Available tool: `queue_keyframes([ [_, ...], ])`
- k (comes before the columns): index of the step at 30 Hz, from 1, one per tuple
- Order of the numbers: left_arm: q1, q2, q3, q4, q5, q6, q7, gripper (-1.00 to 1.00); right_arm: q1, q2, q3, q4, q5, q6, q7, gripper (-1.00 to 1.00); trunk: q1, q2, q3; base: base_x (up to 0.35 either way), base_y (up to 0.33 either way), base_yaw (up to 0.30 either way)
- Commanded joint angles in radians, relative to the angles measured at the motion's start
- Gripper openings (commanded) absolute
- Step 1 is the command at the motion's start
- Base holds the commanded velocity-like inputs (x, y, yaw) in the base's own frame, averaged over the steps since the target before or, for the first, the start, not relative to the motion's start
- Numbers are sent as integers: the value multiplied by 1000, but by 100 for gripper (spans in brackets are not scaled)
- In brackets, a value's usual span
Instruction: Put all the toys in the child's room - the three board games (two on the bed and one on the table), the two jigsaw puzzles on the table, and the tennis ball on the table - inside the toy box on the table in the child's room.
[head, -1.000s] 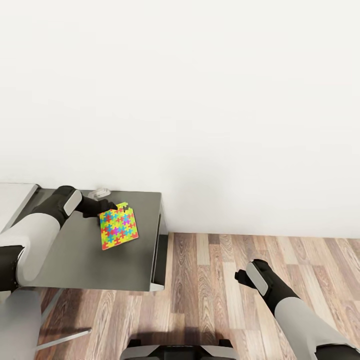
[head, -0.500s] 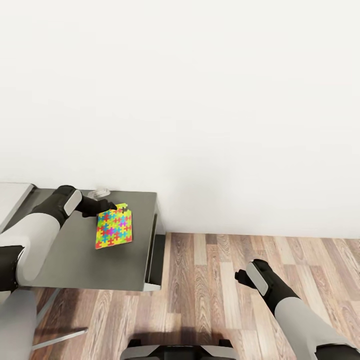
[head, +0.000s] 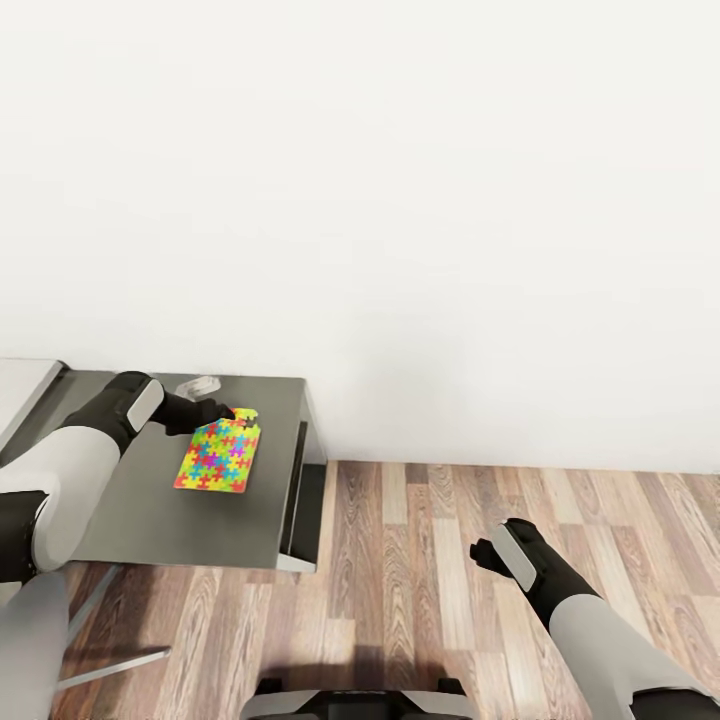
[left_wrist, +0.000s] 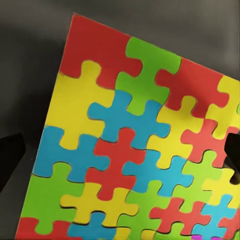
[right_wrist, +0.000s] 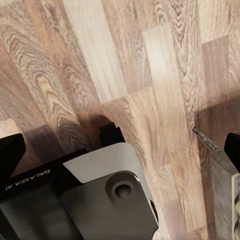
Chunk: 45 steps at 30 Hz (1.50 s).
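Note:
A jigsaw puzzle (head: 215, 455), a thin board of yellow, red, green and blue pieces, hangs tilted over a dark grey cabinet top. My left gripper (head: 228, 412) holds it by its far edge. In the left wrist view the jigsaw puzzle (left_wrist: 135, 150) is very close, with dark fingertips (left_wrist: 10, 157) at its sides. My right gripper (head: 482, 556) hovers over the wood floor with nothing in it; its fingers (right_wrist: 10, 152) stand wide apart. A sliver of the white table (head: 20, 385) shows at the far left. The toy box, board games and tennis ball are out of view.
The dark grey side cabinet (head: 150, 520) stands against a plain white wall (head: 400, 200), with a small clear object (head: 200, 384) at its back edge. Wood-plank floor (head: 450, 560) spreads to the right. My own base (right_wrist: 100, 200) shows under the right gripper.
The whole view has swung, sliding the cabinet leftward in the picture. The puzzle's free end has swung left and now lies flatter; the left gripper still holds it. The right arm is unchanged.

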Motion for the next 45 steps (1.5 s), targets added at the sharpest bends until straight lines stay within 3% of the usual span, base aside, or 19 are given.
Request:
queue_keyframes([
  [1, 0, 0, -8, 2, -19, 3, -2, 100, 0, -1, 8, -2, -10, 3, -9, 100, 1, -1, -2, -24, -24, 0],
  [45, 0, 0, -6, 2, -17, 3, -2, 100, -1, 0, 8, -2, -10, 3, -9, 100, 1, -1, -2, -41, -85, 0],
])
